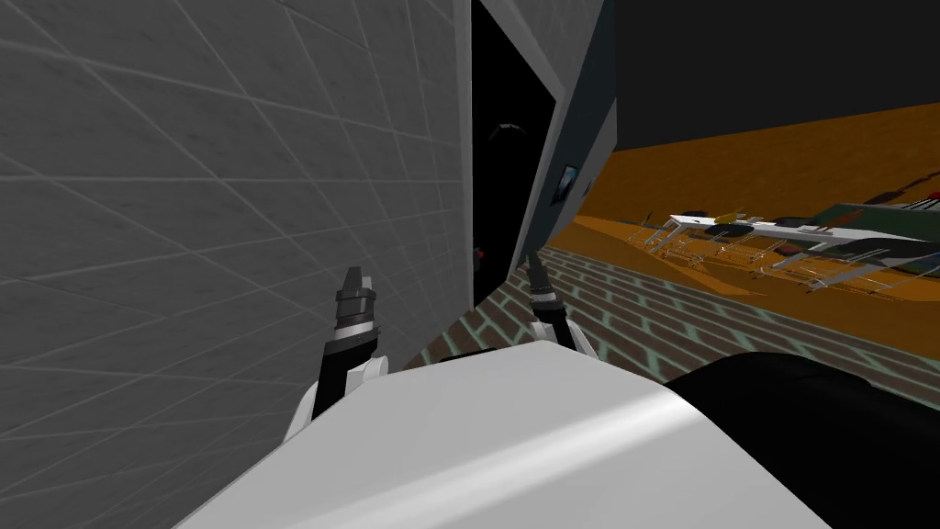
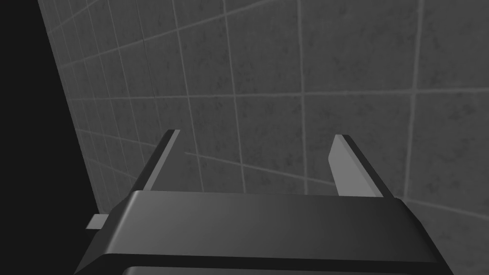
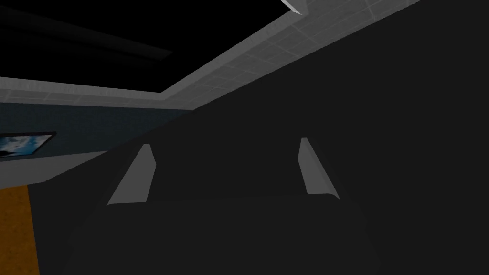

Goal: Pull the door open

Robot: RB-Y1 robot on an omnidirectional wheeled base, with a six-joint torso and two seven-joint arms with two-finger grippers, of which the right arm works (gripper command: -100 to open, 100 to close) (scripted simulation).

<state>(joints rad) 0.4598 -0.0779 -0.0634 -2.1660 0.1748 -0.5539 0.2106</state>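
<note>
probably heavy and stiff on its hinges, the dark door (image 1: 503, 211) stands just ahead beside the grey tiled wall (image 1: 229, 184), near the right gripper (image 3: 224, 143), spread and empty like the left gripper (image 2: 256, 133); best gripped at a handle i cannot make out.

No text, label, brand, number or sign can be read. The small framed picture (image 1: 566, 183) on the dark wall (image 1: 597, 101) is seen as pale blue-white patches without lettering, and the grey tiled wall (image 1: 229, 184) is marked by grid lines alone.
</note>
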